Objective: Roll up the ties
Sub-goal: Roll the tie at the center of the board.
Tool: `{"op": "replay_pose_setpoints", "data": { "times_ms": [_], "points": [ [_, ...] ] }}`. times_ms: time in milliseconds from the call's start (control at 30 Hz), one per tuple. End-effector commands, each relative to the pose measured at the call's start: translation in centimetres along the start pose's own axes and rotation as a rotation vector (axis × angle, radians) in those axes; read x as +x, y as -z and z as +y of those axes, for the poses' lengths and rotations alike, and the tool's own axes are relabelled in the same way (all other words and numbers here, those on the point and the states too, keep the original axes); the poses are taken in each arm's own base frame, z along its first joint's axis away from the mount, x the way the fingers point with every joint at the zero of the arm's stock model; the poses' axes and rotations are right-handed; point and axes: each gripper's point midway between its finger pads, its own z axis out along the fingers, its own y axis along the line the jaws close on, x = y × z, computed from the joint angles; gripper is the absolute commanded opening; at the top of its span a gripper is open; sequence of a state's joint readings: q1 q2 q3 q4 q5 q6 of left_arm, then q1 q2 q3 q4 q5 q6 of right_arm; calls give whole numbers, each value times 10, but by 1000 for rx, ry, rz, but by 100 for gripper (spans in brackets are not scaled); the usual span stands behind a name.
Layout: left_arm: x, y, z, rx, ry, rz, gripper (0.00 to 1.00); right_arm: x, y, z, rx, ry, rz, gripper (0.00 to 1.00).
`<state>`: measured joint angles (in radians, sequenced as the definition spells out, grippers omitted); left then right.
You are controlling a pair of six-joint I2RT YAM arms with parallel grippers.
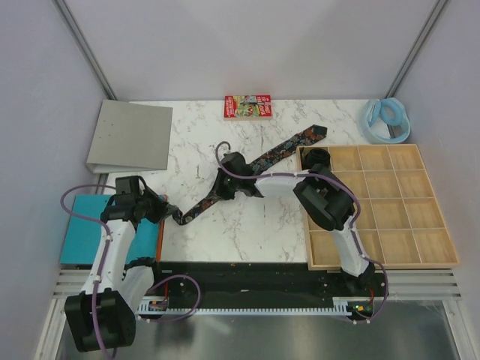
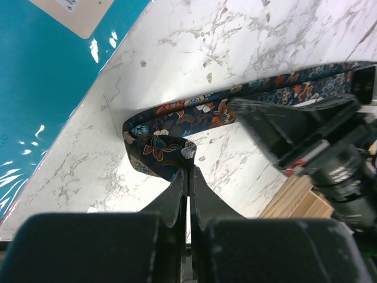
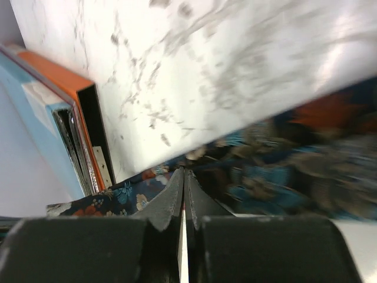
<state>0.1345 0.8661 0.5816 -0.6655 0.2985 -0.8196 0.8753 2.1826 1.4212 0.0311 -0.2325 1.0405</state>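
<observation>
1. Navy-black necktie (image 1: 281, 152) should be winding tightly: the left gripper (image 2: 187, 170), clamped on the folded narrow end near the left edge, is probably starting the coil.
2. Pinning mid-tie, the right gripper (image 3: 182, 175), jaws together against the cloth, is likely holding the strip taut for even turns.
3. Floral-printed and flat, it is stretching diagonally toward the far edge.

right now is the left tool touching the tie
Touching. The left wrist view shows the left tool shut, with the folded narrow end of the tie pinched at its tip and lifted off the marble table.
</observation>
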Motion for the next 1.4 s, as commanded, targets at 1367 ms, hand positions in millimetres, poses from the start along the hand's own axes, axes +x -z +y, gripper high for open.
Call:
{"op": "replay_pose_setpoints", "data": {
  "times_ms": [1367],
  "points": [
    [37, -80, -45, 41, -184, 105, 8, -6, 108, 3, -69, 61, -111, 4]
  ]
}}
